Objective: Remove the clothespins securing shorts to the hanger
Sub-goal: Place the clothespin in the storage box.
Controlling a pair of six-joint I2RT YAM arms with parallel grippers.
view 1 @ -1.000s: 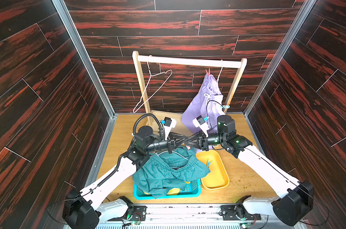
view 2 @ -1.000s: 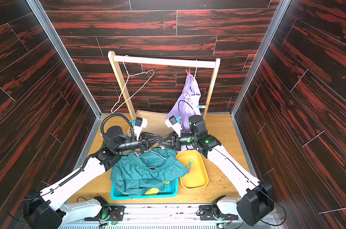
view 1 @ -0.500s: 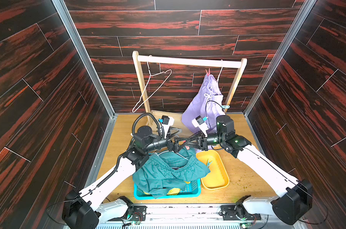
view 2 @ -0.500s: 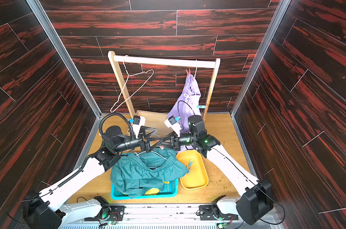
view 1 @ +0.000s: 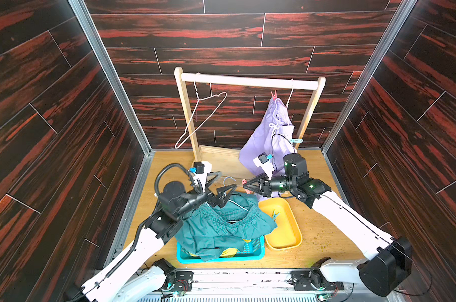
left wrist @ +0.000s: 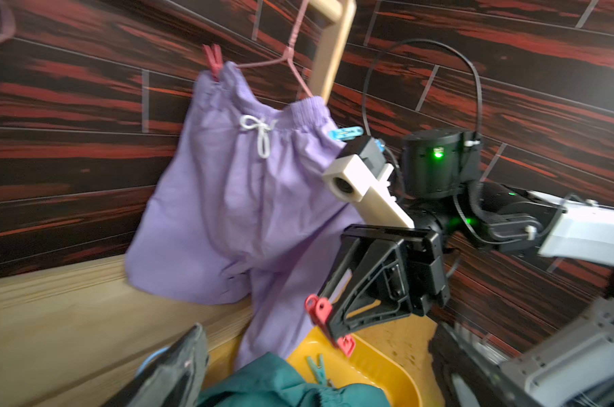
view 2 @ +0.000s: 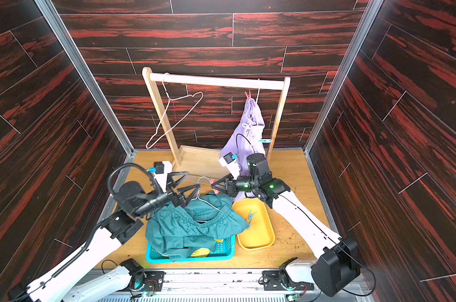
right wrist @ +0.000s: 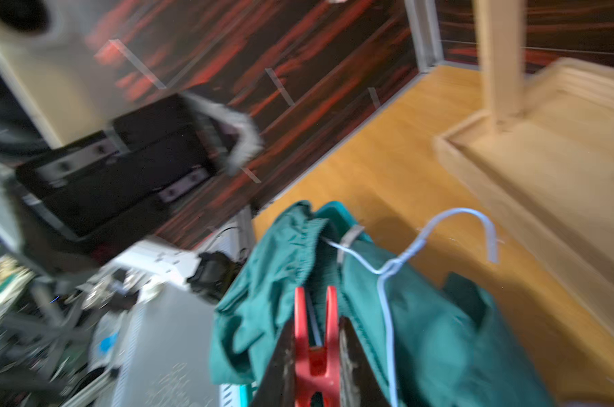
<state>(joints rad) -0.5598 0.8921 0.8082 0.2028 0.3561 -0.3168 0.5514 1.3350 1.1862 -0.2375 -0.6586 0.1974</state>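
1. Red plastic is seen between the closed-down fingers of the right gripper (view 1: 246,185). A red clothespin (left wrist: 318,310) is pinched across its middle, near the frame's centre in both top views, and appears clear of any cloth.
2. It is held near the upper end of the yellow tray (view 1: 287,244), presumably so that it can be dropped beside the pale blue clothespin (view 1: 275,214) already lying there.
3. The left gripper (view 2: 193,179) is spread wide and nothing is held in it. It hovers over the green shorts (view 1: 221,224), left of centre.
4. The green shorts are draped, with their wire hanger (view 2: 208,202), over the blue basket (view 1: 247,255) in the lower middle, where freed clothes seem to be collected. Yellow cloth shows beneath.
5. The lavender shorts (view 1: 263,146) hang from the wooden rack (view 1: 247,81) at upper right. They are kept on their own hanger by a pink clothespin (left wrist: 212,61) and a blue clothespin (left wrist: 346,133), and both pins are judged to be left to remove.
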